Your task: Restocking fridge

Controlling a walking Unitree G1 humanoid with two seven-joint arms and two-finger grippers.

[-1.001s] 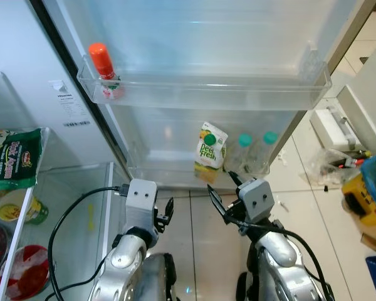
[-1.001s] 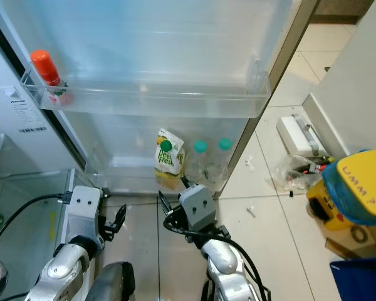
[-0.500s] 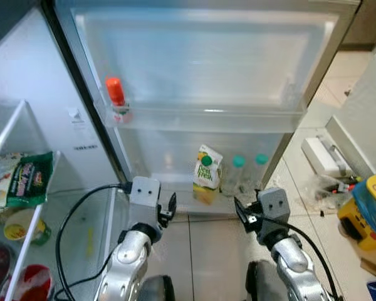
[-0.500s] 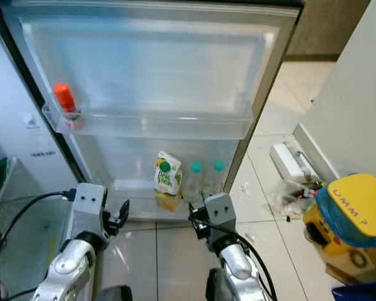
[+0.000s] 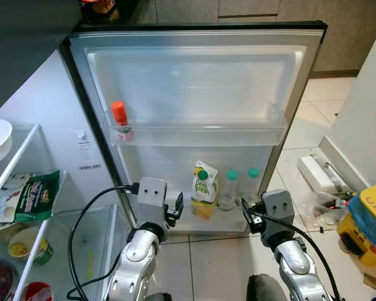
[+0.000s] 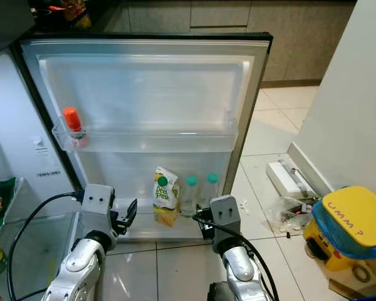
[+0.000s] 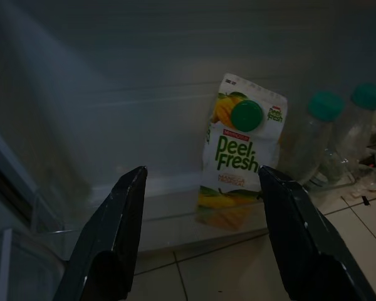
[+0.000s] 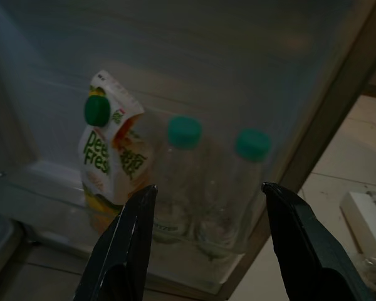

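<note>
Beneath the open fridge door [image 5: 194, 88] two silver, rounded arms show, each ending in a boxy pale-grey wrist block with two small dark dots on its face. A black cable loops from the left block down along its arm; another runs along the right arm. Each gripper has two long, matte black fingers [image 7: 113, 238].

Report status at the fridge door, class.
Both end effectors, left and right, open, empty. Juice carton and two bottles in lower door shelf. Nothing in the way.
</note>
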